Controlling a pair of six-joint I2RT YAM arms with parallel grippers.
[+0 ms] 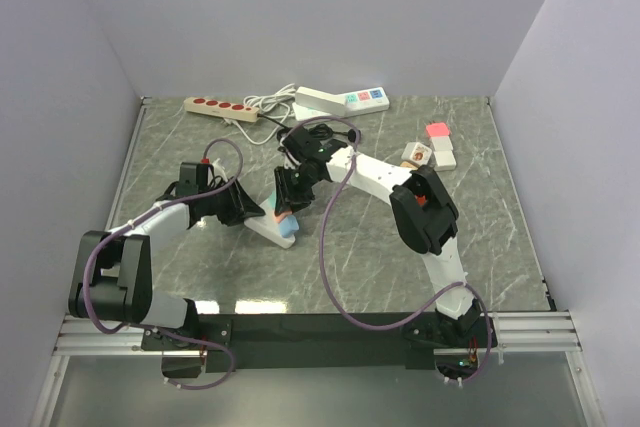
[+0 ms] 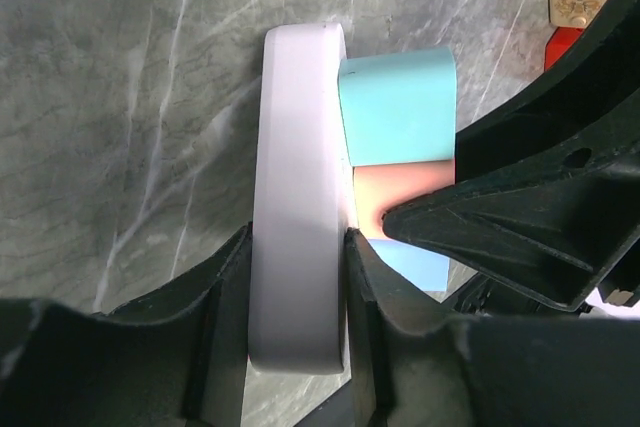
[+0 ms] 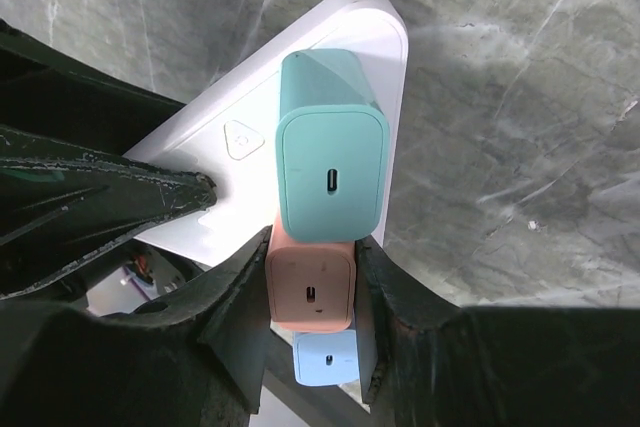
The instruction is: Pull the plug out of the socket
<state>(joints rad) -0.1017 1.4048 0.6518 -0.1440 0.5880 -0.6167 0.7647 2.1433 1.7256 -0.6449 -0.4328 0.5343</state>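
A white socket strip [image 1: 262, 230] lies tilted at the table's middle, and my left gripper [image 2: 298, 277] is shut on its long edge [image 2: 300, 177], a finger pressed against each side. Three plugs stand in a row in the strip [image 3: 350, 37]: teal [image 3: 330, 162], pink [image 3: 310, 292], pale blue [image 3: 325, 359]. My right gripper [image 3: 312, 272] comes from above and is shut on the pink plug, its fingers flat against both sides. The pink plug [image 2: 385, 197] is still seated in the strip. One right finger [image 2: 520, 217] crosses the left wrist view.
At the back wall lie a beige strip with red sockets [image 1: 222, 106], a white strip with coloured switches [image 1: 343, 100] and tangled white and black cords [image 1: 272, 105]. Small adapters [image 1: 437, 145] sit at the right. Walls close in on three sides.
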